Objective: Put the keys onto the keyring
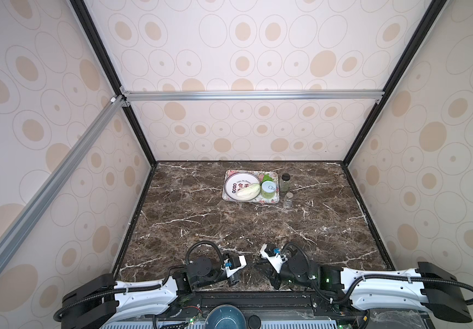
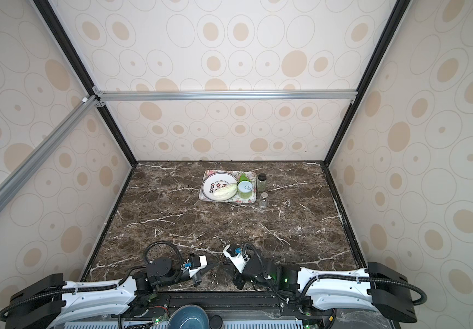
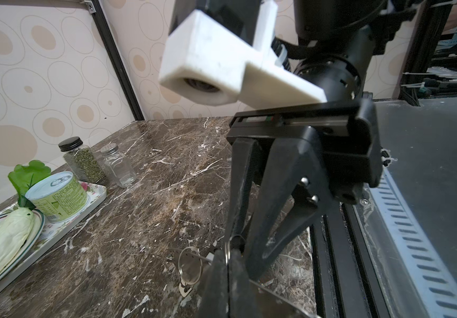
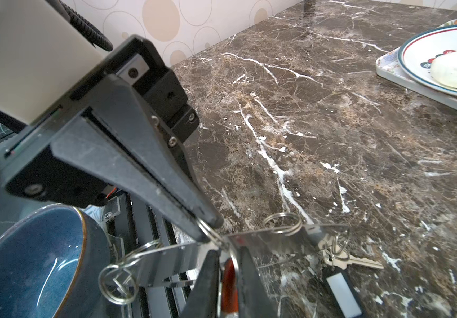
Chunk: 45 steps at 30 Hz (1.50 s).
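The right gripper (image 4: 228,257) is seen at the bottom centre of the right wrist view. Its jaws are drawn narrow around the red-tagged key (image 4: 228,283), and the red-orange tag fills the gap between the two dark fingers. Just above it, the left gripper (image 4: 209,225) reaches in from the upper left, its jaws pressed together on a split ring (image 4: 213,235) at the edge of the keyring (image 4: 271,242).

The keyring, a thin grey plate, is stretched across the lower middle of that frame, and further wire rings are hung in its rim holes. At its right end, in the lower right, the black-tagged key (image 4: 341,294) is hung from a ring above the marble table (image 4: 331,124) with its white label upward and a silver blade beside it.

A blue bowl (image 4: 42,261) is seen in the lower left, off the table's edge. A flowered tray (image 4: 387,68) bearing a white plate (image 4: 420,46) is placed in the upper right, well apart from the grippers.

In both top views the grippers are found close together at the lower middle, near the table's front edge. The tray is set towards the back, right of centre, with two glass jars (image 1: 285,182) just to its right.
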### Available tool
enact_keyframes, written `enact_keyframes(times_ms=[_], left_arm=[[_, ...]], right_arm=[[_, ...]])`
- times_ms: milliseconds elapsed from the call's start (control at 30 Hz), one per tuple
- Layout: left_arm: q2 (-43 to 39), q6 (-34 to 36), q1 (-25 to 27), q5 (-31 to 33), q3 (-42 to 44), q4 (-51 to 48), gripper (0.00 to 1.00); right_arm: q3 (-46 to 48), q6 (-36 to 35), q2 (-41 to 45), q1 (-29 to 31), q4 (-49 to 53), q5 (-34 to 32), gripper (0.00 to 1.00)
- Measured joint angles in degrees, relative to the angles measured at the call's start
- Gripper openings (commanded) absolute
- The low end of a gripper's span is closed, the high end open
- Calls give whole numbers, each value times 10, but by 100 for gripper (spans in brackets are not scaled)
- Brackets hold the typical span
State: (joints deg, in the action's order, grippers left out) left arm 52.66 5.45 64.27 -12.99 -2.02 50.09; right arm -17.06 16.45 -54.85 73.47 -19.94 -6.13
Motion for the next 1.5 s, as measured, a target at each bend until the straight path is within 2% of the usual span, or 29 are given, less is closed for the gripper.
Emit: enact_keyframes(times_ms=[167,267,300,367,400,500,767,1000,1200,1500], left_arm=[[0,1,0,0,1,0,0],[-1,2,0,0,1,0,0],[-1,2,0,0,1,0,3],[-1,2,0,1,1,0,21],[-1,1,0,3,1,1,27],[-12,-1,-1,16,1,-1,36],[-65,-2,-1,31,-6,-68,33],[-90,7,-1,31,-46,-155,34],[-84,15,-1,30,-87,-209,32],[-37,21,-1,18,-115,-233,30]], right_arm=[[0,2,1,-1,-2,1,1],[0,2,3,-3,-2,1,0],[0,2,4,-3,-1,1,0],[0,2,6,-3,3,-2,0],[0,2,7,-3,9,-5,0],[-11,1,7,-3,42,-26,0],[-50,-7,5,-3,102,-77,0],[-67,-26,8,4,124,-99,0],[-75,-37,8,14,130,-107,0],[-80,-41,5,18,132,-107,0]])
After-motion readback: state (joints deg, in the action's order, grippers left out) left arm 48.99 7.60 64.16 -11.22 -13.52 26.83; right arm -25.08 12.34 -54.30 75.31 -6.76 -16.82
